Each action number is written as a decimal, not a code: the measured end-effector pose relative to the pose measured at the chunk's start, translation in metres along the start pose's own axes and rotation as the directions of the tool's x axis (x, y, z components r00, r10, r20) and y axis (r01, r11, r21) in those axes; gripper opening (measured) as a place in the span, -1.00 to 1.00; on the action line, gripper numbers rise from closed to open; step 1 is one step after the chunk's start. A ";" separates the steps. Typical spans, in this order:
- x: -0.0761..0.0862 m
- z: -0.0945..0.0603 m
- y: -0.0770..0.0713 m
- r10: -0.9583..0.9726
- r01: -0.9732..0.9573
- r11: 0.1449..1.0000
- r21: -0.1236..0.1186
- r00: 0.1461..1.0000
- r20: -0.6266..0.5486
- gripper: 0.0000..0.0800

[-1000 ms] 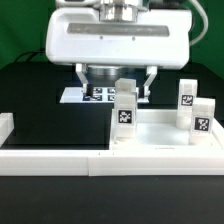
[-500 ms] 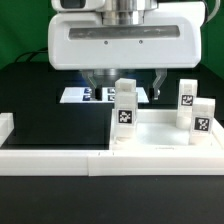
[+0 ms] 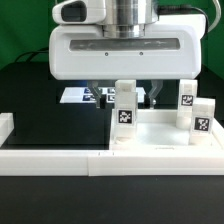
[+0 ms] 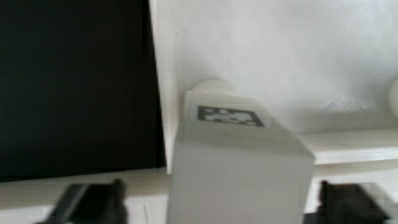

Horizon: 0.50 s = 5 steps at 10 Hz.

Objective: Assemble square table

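The white square slab (image 3: pixel 160 136) lies at the exterior view's right, inside the border wall. One white block leg (image 3: pixel 124 110) with a tag stands upright at the slab's near left corner. Two more tagged legs (image 3: pixel 186 99) (image 3: pixel 202 118) stand at the slab's right. My gripper (image 3: pixel 127 92) hangs open over the first leg, with one finger on each side of it and not touching. In the wrist view the leg (image 4: pixel 240 150) fills the middle, between my dark fingertips (image 4: pixel 89 200) with a gap on each side. A fourth leg shows behind the first.
The long low white border wall (image 3: pixel 55 158) runs along the front and turns up at the left (image 3: pixel 6 126). The marker board (image 3: pixel 74 95) lies flat behind the gripper on the black table. A round socket (image 4: pixel 390 96) shows at the slab's edge.
The gripper has come down and toward the exterior view's right, and its open fingers now straddle the upright leg. The legs and slab have not moved.
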<state>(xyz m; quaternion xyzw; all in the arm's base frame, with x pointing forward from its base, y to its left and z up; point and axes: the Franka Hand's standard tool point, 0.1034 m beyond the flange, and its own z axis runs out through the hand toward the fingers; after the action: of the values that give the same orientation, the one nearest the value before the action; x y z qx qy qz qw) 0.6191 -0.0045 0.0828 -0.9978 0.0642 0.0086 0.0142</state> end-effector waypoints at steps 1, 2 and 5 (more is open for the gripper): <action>0.000 0.000 0.000 0.003 -0.003 1.000 0.000 1.000 0.000 -0.03; 0.000 0.000 0.000 0.052 -0.052 0.999 0.001 0.999 0.000 -0.28; 0.000 0.000 -0.001 0.267 -0.267 0.964 0.002 0.964 0.000 -0.27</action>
<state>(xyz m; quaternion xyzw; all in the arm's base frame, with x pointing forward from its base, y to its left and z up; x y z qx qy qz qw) 0.6192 -0.0035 0.0828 -0.9800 0.1980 0.0103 0.0136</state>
